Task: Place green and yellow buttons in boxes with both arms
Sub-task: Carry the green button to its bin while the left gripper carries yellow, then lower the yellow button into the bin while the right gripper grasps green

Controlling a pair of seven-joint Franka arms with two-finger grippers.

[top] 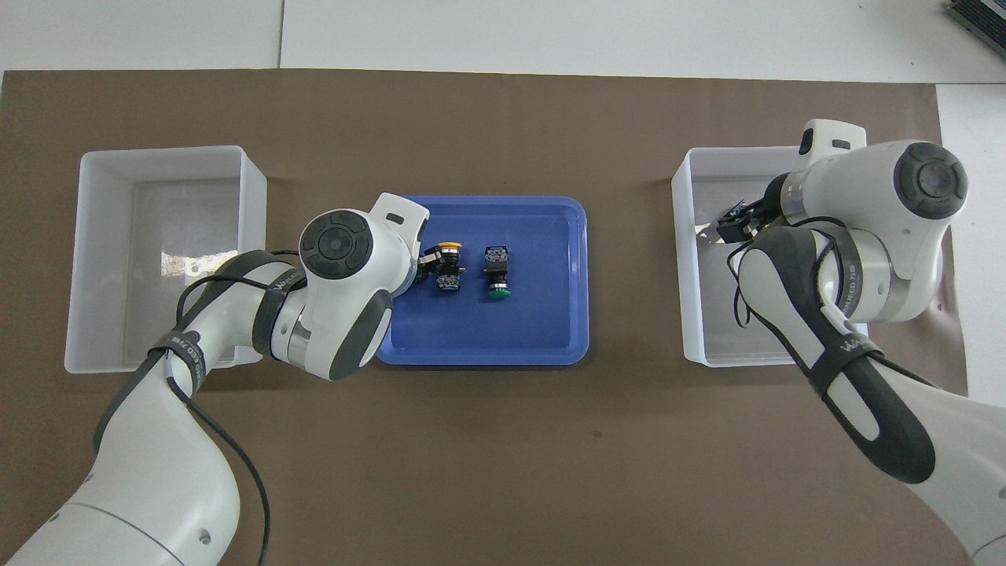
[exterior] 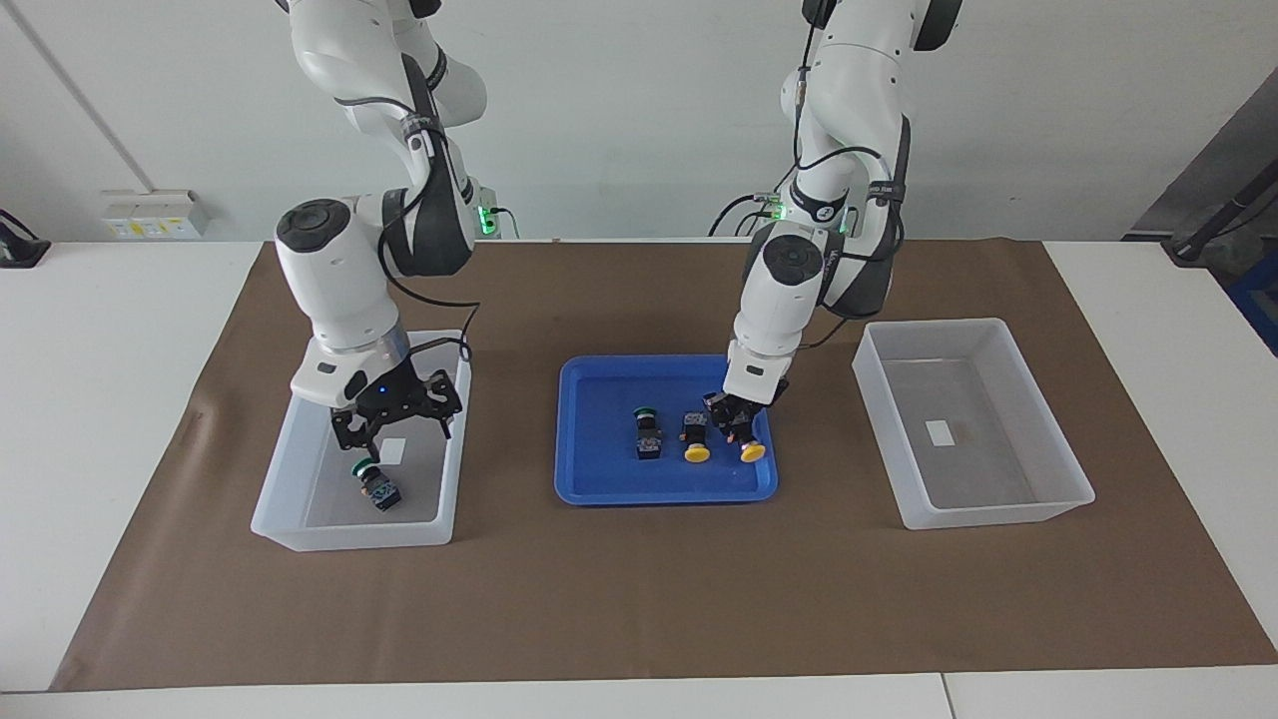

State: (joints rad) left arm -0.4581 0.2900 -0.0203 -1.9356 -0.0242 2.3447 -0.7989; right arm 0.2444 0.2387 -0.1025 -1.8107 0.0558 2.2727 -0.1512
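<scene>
The blue tray (exterior: 599, 489) (top: 550, 330) holds a green button (exterior: 647, 431) (top: 495, 279) and two yellow buttons. My left gripper (exterior: 737, 424) (top: 424, 263) is down in the tray at the yellow button (exterior: 751, 451) nearest the left arm's end, which the arm hides in the overhead view. The other yellow button (exterior: 696, 439) (top: 448, 267) lies beside it. My right gripper (exterior: 394, 419) (top: 735, 224) is open over the box (exterior: 290, 539) (top: 684, 275) at the right arm's end. A second green button (exterior: 374, 484) lies on that box's floor, below the gripper.
The second box (exterior: 998, 514) (top: 94, 259), at the left arm's end, holds only its white label (exterior: 941, 431). Brown paper (exterior: 639, 599) covers the table under the tray and both boxes.
</scene>
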